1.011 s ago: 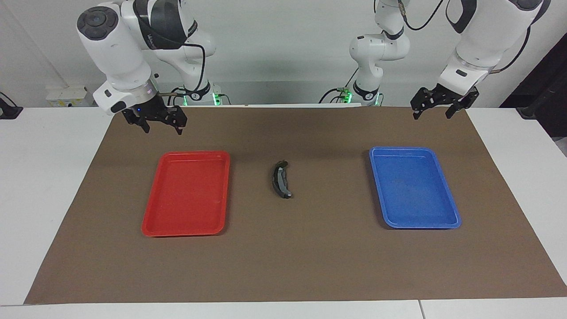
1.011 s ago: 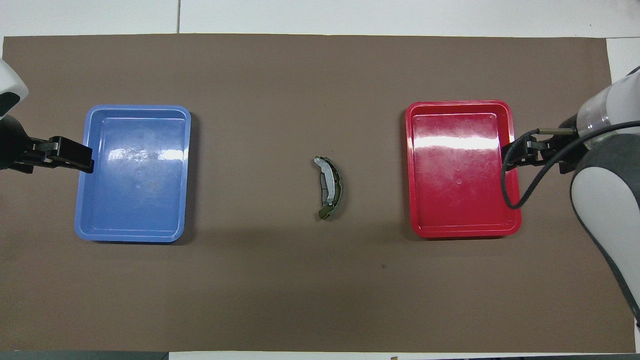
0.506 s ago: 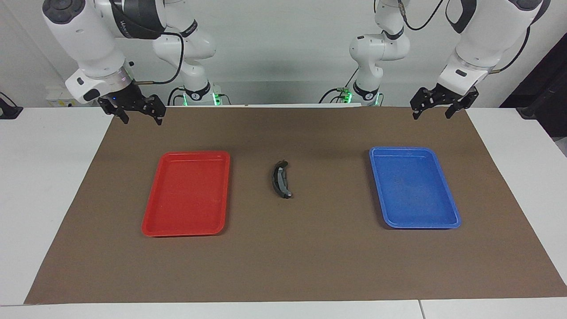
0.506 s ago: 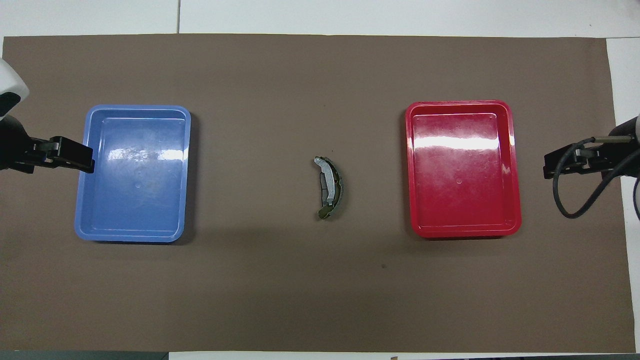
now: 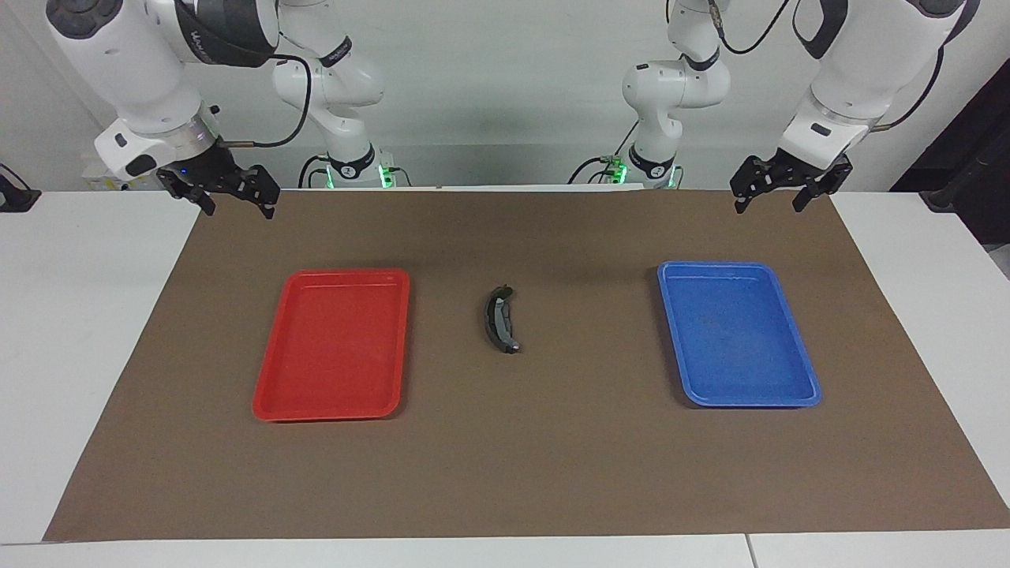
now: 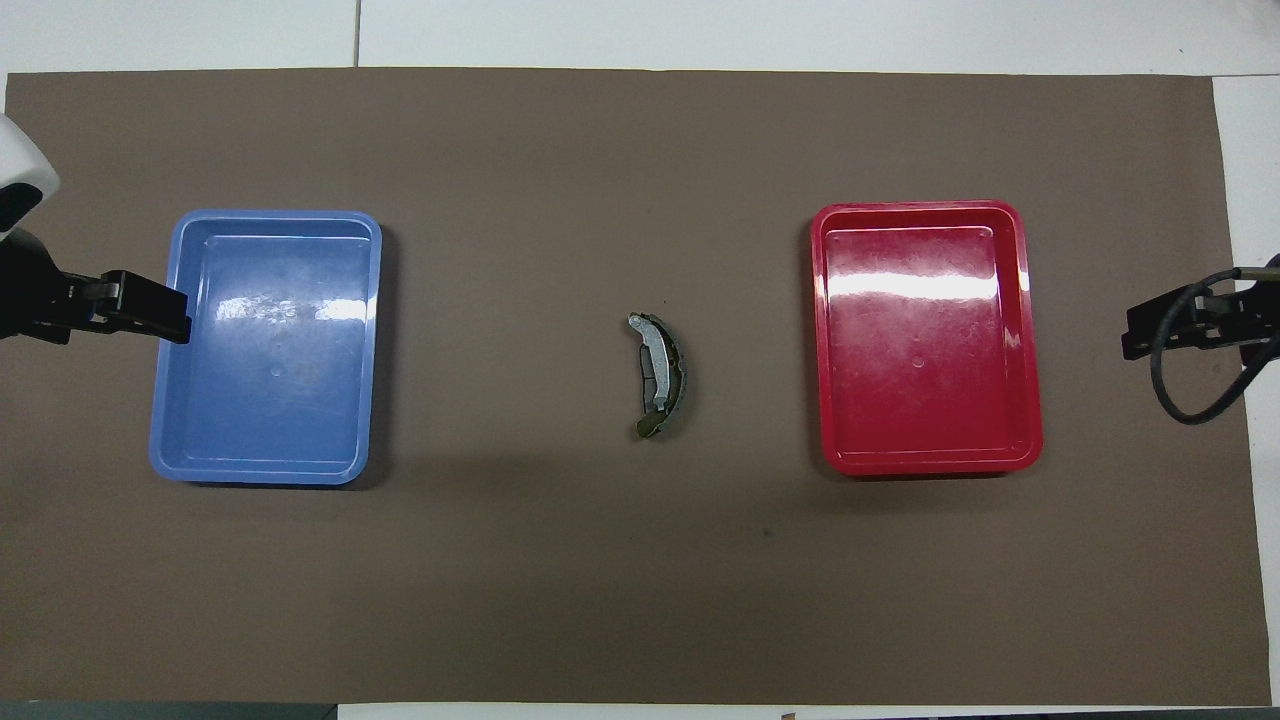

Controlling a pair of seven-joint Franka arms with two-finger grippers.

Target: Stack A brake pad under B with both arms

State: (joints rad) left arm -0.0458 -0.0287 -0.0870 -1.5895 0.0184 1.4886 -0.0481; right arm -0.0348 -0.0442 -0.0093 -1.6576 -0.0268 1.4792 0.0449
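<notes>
Both tools hang in the air with nothing in them. In the facing view the right tool [image 5: 218,192] is over the mat's corner at about ten o'clock from the red tray [image 5: 331,344], and the left tool [image 5: 789,183] is over the mat's edge at about one o'clock from the blue tray [image 5: 738,333]; the fingers of each stand apart and hold nothing. I judge that the arms are parked at the ends so that the middle stays free and each has an open way down to the work. On the brown mat [image 6: 640,600] that covers the surface, the stack lies between the two trays, at three o'clock from the blue tray in the overhead view. The long curved pad [image 6: 675,368] is a dark crescent with a grey strip and small lugs at its two ends, and it seems to lie upon the short pad [image 6: 652,378], of which only a small dark grey part shows inside the curve. From this I judge the stacking is probably finished, though I cannot tell how fully the short pad sits underneath.
</notes>
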